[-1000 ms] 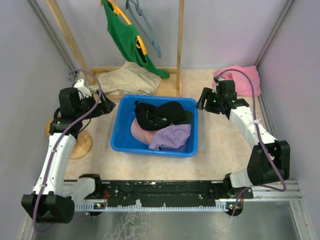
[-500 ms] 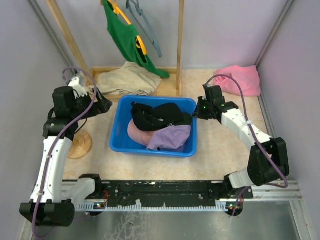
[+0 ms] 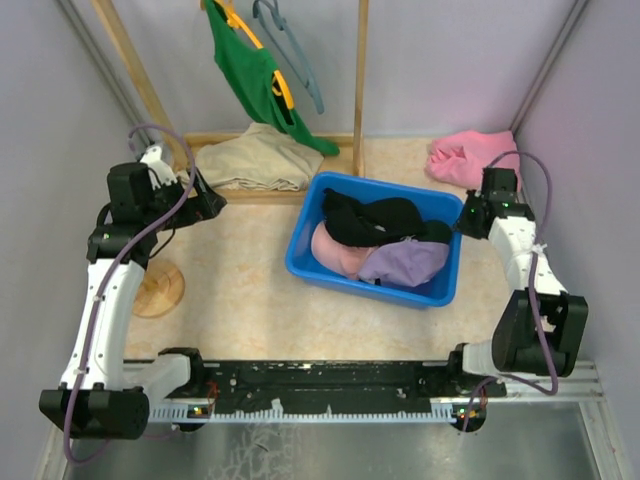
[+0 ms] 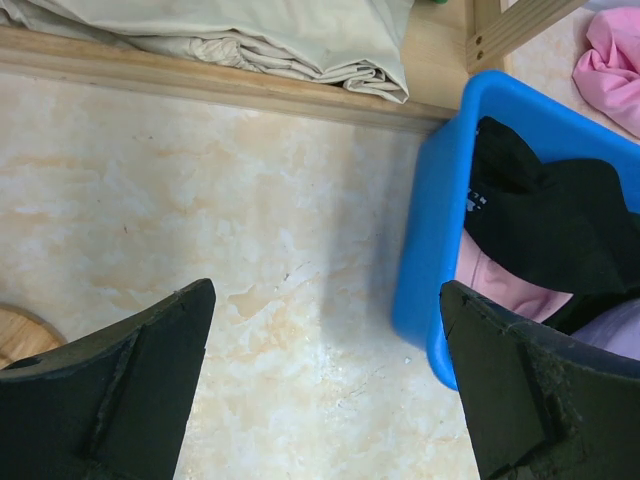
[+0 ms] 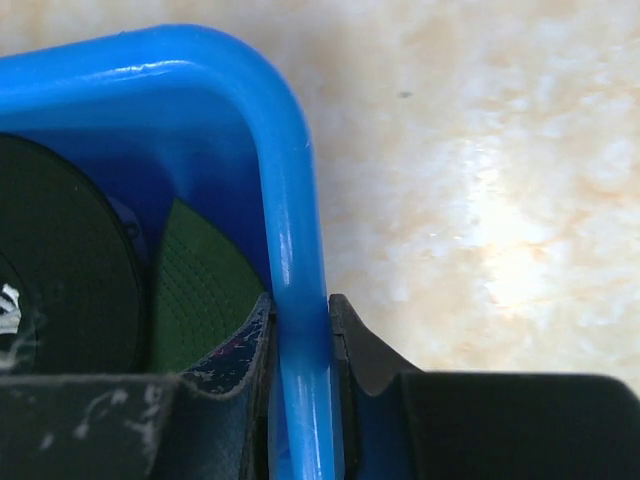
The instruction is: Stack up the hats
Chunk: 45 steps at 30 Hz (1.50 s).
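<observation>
A blue bin (image 3: 305, 262) stands right of the table's middle, turned askew. It holds black caps (image 3: 372, 220), a pink cap (image 3: 335, 250) and a lavender cap (image 3: 402, 262). My right gripper (image 3: 464, 219) is shut on the bin's right rim (image 5: 292, 250), one finger inside, one outside; a black cap's green underbrim (image 5: 195, 290) shows just inside. My left gripper (image 3: 212, 205) is open and empty over bare table, left of the bin (image 4: 440, 250); a black cap (image 4: 545, 225) and the pink cap (image 4: 495, 285) show in the left wrist view.
A beige cloth (image 3: 250, 157) lies on the wooden rack base at the back. A green shirt (image 3: 250, 70) hangs on the rack. A bright pink cloth (image 3: 465, 158) lies at the back right. A round wooden stand (image 3: 160, 288) sits at the left.
My right gripper has closed on the bin's right rim and dragged the bin to the right and a little back, turning it. My left arm has stayed nearly still.
</observation>
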Each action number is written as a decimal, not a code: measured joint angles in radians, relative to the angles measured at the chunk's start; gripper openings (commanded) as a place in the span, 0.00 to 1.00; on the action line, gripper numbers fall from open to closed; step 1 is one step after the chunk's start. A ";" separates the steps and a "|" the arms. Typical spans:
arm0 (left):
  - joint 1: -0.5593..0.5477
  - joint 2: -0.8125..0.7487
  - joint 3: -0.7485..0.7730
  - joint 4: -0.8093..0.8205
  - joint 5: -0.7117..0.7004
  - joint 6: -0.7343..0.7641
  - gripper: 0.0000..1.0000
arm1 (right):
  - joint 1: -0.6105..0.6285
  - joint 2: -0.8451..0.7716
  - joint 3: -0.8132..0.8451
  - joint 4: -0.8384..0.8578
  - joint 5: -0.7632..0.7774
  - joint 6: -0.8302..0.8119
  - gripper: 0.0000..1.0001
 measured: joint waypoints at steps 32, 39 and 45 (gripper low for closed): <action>0.000 -0.021 -0.053 -0.004 0.074 0.013 0.99 | -0.645 -0.161 -0.189 0.137 -0.016 0.253 0.00; 0.000 -0.040 -0.071 -0.002 0.082 0.008 0.99 | -0.483 -0.293 -0.354 0.275 0.023 0.532 0.00; 0.000 -0.074 -0.080 -0.002 0.081 -0.001 0.99 | -0.381 -0.318 -0.418 0.364 0.103 0.748 0.00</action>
